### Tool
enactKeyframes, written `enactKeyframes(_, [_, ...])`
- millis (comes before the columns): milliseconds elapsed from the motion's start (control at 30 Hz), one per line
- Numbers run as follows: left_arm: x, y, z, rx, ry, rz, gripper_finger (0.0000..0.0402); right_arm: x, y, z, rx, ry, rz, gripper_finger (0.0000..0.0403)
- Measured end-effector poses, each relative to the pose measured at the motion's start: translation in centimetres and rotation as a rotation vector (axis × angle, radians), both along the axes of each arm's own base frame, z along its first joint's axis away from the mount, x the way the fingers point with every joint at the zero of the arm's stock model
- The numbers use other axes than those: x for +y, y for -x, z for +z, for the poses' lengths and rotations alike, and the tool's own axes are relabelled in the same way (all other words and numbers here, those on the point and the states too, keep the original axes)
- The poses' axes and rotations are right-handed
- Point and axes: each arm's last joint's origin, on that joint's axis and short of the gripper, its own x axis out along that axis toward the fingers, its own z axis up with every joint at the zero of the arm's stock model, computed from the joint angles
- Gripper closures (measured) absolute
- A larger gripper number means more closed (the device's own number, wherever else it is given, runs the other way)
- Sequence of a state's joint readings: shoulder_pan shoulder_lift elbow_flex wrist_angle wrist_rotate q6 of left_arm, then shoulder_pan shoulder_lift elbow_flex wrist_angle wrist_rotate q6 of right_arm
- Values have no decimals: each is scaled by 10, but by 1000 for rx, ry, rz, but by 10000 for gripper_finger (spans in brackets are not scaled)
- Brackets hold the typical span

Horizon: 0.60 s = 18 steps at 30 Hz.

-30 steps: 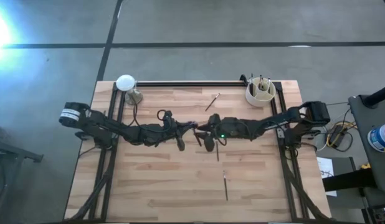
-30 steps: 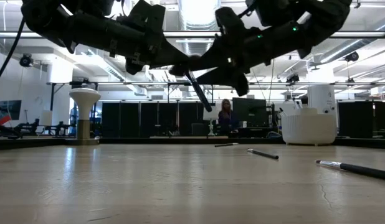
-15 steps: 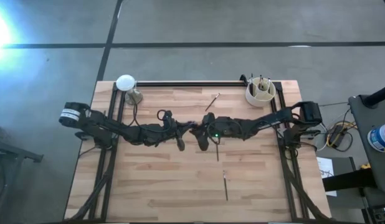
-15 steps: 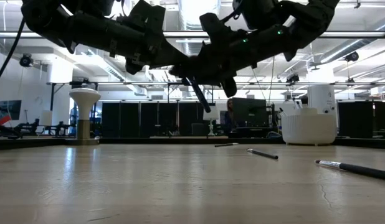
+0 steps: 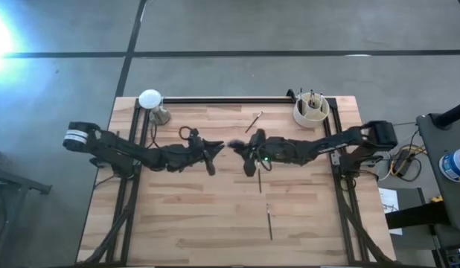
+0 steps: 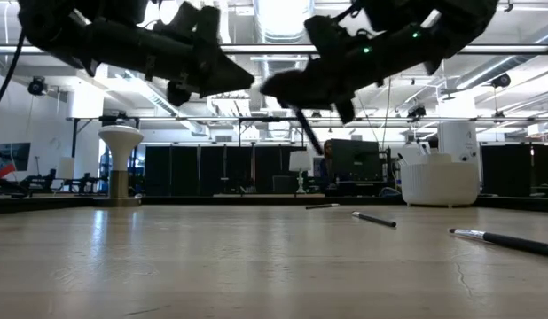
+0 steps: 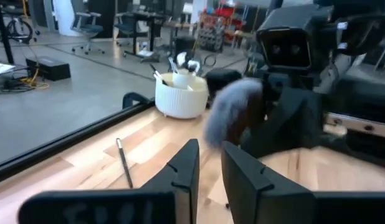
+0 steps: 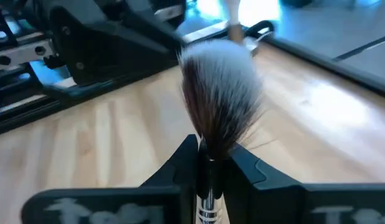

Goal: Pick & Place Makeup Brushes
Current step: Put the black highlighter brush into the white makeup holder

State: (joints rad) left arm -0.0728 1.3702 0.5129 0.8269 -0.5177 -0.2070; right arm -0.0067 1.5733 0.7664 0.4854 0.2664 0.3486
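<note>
The wide fluffy brush point(image 8: 220, 93) is in my right gripper point(image 8: 210, 152), above the table's middle point(image 5: 241, 147). Its grey head point(image 7: 233, 112) points toward my left gripper. My left gripper point(image 7: 209, 155) hovers a short way to the left point(image 5: 215, 147). It is open by a narrow gap with nothing in it. Thin brushes lie flat on the table: one toward the far edge point(image 5: 254, 121), one near the middle point(image 5: 260, 181), one nearer point(image 5: 269, 221). More stand in the white cup point(image 5: 310, 110). My right gripper pinches the fluffy brush between its two fingers at the ferrule just behind the head point(image 8: 208, 186). The head sticks out past the fingertips toward the table's left. The dark handle point(image 6: 308, 133) slants down below the gripper. The brush is lifted clear of the table.
The white cup point(image 6: 438, 180) stands at the far right corner. A white stand on a post point(image 5: 150, 100) is at the far left corner. The two arms meet above mid-table, almost tip to tip. Bare wood lies along the near side point(image 5: 200, 223).
My left gripper has come away from the brush and drawn back toward the table's left. The brush stays in my right gripper, which has shifted a little toward the far edge. The handle hanging below has moved right.
</note>
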Motion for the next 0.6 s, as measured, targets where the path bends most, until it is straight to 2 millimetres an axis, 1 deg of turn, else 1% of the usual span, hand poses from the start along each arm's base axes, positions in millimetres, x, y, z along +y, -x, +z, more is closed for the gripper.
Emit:
enactKeyframes(133, [8,19,-6,-87,6,-35,346,-3,28,15,27,68,-94,367])
enactKeyframes(267, [15,37,-13,-161,8,-51,355,-7,66,33,43,145,-232,367])
enactKeyframes(400, [20,43,-20,-168,18,-46,364,-17,106,50,80,225,-384,367])
enactKeyframes(533, [21,41,-21,-162,18,-54,373,-38,139,64,101,275,-516,367])
enactKeyframes(600, [21,39,-21,-156,17,-65,376,-50,154,67,125,300,-586,367])
